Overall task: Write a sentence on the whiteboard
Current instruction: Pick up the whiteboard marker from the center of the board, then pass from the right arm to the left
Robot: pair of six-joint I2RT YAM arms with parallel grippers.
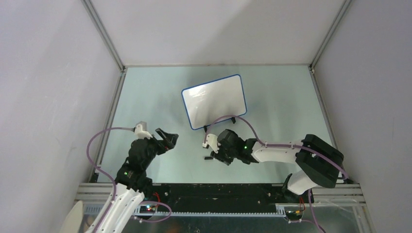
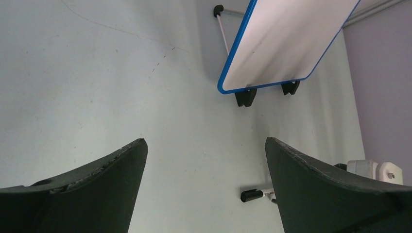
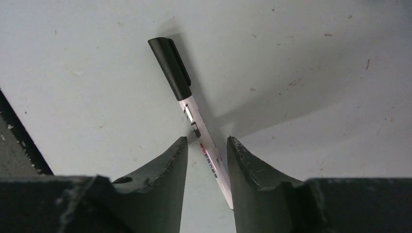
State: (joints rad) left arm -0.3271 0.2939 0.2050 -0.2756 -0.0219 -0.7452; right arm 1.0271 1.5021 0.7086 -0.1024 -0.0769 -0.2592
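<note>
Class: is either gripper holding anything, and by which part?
Nothing held yet. The right gripper straddles the white barrel of the slim black-capped marker pen, a gap showing; the left gripper is open, empty.

The glossy white rectangular whiteboard (image 1: 214, 102) is showing a blue frame; the slim white marker (image 3: 194, 121) is wearing a black cap.

Fixed camera high overhead looks down on the whiteboard (image 1: 214, 101) from its front. Left wrist camera, low, faces the whiteboard's front from nearby. Right wrist camera looks closely at a marker (image 3: 194, 121) before the whiteboard; the left wrist view shares it.
</note>
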